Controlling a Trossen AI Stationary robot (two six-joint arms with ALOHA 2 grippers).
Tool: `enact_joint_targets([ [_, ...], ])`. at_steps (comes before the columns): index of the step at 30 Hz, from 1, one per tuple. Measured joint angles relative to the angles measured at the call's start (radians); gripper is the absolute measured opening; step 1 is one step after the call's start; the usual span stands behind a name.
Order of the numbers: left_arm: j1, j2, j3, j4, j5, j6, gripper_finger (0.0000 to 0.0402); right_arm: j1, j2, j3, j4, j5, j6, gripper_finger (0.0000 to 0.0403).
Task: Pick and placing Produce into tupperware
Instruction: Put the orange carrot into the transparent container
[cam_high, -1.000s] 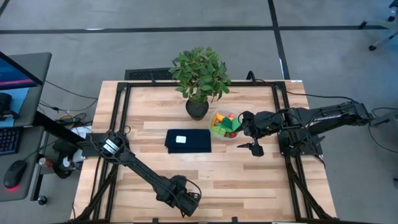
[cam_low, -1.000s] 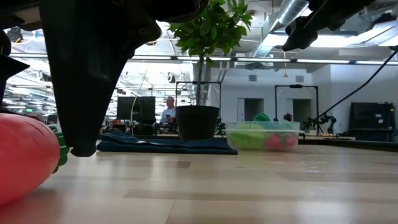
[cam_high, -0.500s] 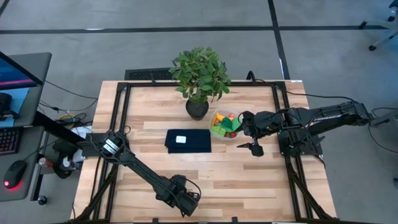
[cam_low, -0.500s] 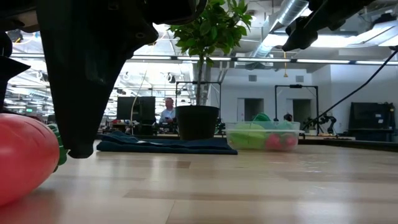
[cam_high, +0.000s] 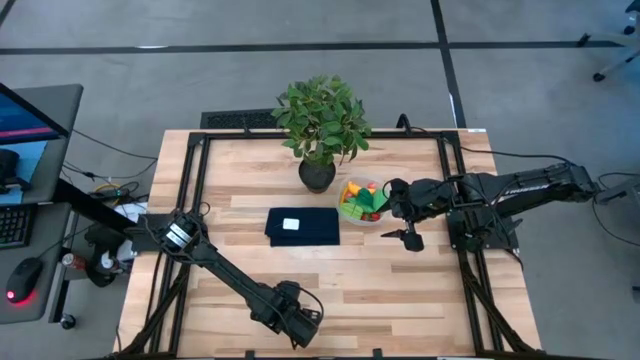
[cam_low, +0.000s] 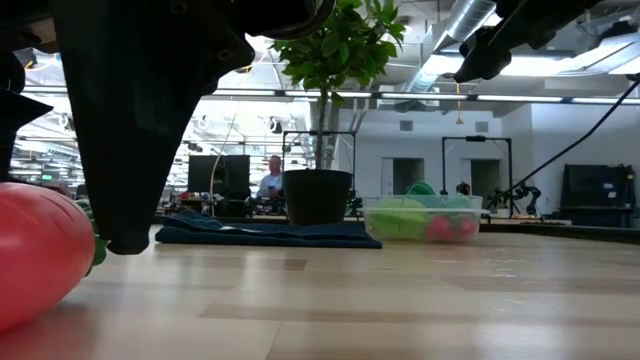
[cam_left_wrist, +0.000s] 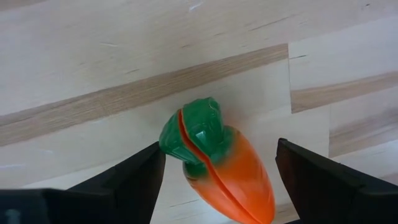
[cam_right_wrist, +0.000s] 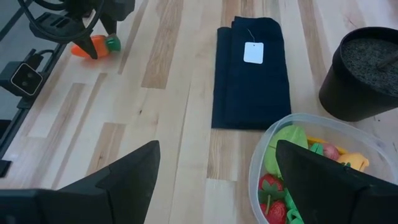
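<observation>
High view: a pale, planked wooden bench framed by dark rails. The left gripper hangs at the near edge; the right gripper sits just beside the tupperware, a round clear plastic bowl holding green, yellow and red produce. A folded dark blue cloth with a white label lies next to the bowl, and a leafy potted plant stands behind both.

Low view: the left arm's dark housing looms close. A glossy orange carrot lies on the bench beneath it, well apart from the translucent tupperware near the black pot.

Left wrist view: the moulded plastic carrot, tapered orange body with a ribbed green top and a visible seam, lies flat on the wood between the part-open jaws, untouched by either.

Right wrist view: the jaws stand apart and empty above the bowl rim. Strawberries and green pieces rest inside; the carrot lies far off under the left gripper.
</observation>
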Motion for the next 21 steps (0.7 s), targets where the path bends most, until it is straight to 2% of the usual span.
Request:
enact_joint_targets([
  [8,0.000,0.000,0.000,0.002,0.001,0.002,0.0287,0.000,0.000,0.000,0.000,0.000,0.000,0.0315],
  [21,0.000,0.000,0.000,0.004,0.009,0.014,0.0203,0.000,0.000,0.000,0.000,0.000,0.001,0.0315],
])
